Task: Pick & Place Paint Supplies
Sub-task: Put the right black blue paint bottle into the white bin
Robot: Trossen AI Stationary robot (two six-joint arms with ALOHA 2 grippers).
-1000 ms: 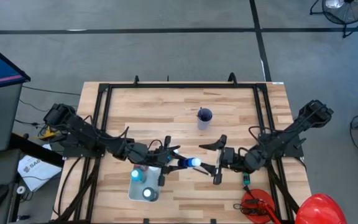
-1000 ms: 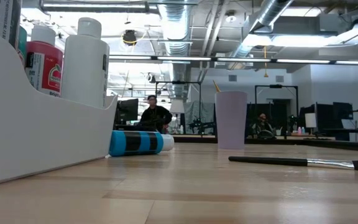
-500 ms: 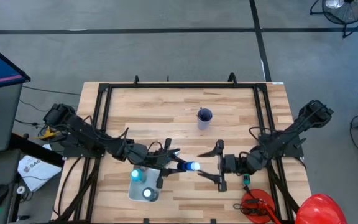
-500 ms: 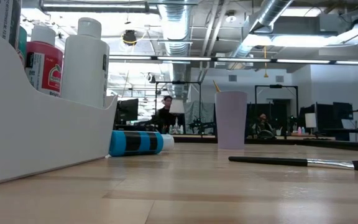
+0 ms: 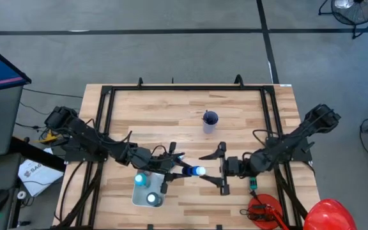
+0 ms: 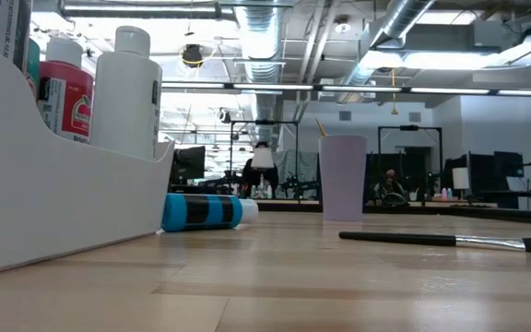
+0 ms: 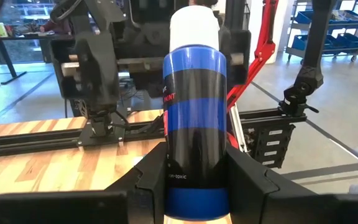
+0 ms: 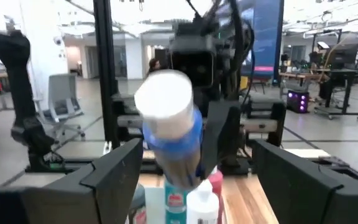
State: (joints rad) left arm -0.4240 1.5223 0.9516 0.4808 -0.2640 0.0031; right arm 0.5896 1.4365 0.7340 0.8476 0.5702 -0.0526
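Note:
A dark blue paint bottle with a white cap hangs level above the table's middle, with my left gripper shut on it. My right gripper faces it from the right and is open. Its fingers stand on either side of the cap without touching it. A light blue bottle lies on its side on the table beside the white bin. A thin dark brush lies flat on the wood. My left gripper pinches the bottle's lower body, near its bottom end, between its two fingers. The fingers come level from the table's left and lie along the bottle. The bottle is lifted clear of the table, with its cap end pointing toward the right gripper.
A white bin near the front edge holds red and white bottles. A purple cup stands toward the far middle. A big red rounded thing sits off the table's right front corner. Black frame rails line the table's sides.
My right gripper has swung about at the wrist and edged toward the table's front. Its open fingers now face the bottle's cap squarely and reach on both sides of it. My left gripper and the bottle have kept still.

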